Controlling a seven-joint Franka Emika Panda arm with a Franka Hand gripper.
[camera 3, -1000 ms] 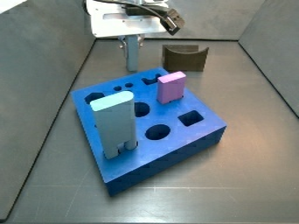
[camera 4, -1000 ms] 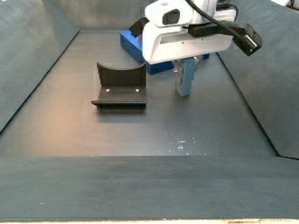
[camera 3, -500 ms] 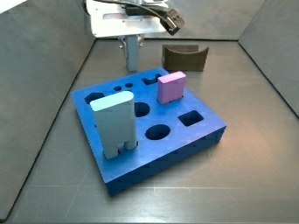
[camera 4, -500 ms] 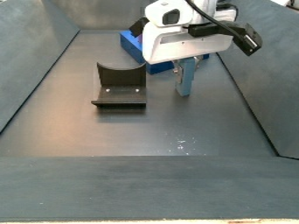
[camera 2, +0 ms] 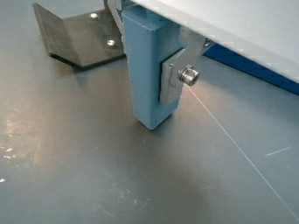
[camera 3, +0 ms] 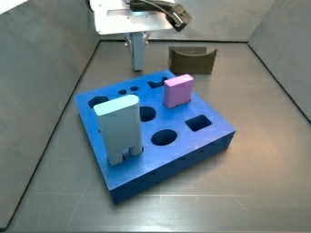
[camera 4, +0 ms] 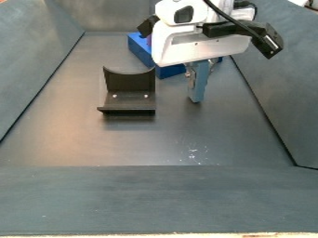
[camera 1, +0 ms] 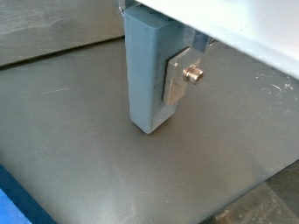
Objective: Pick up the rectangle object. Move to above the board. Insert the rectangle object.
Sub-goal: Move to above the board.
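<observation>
In both wrist views the gripper [camera 1: 163, 70] was clamped on the bar [camera 1: 149, 74], its foot at or barely off the floor. In a side view the bar [camera 3: 137, 50] had risen slightly since a second before, behind the board [camera 3: 152, 136]; the lift had likely begun. In another, the bar [camera 4: 196, 84] hung beside the fixture [camera 4: 126, 91].

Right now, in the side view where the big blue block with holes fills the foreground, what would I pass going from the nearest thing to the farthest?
Pale cyan slab standing in the board → short pink block → dark brown curved piece → rectangle object, upright in the gripper at the back.
</observation>
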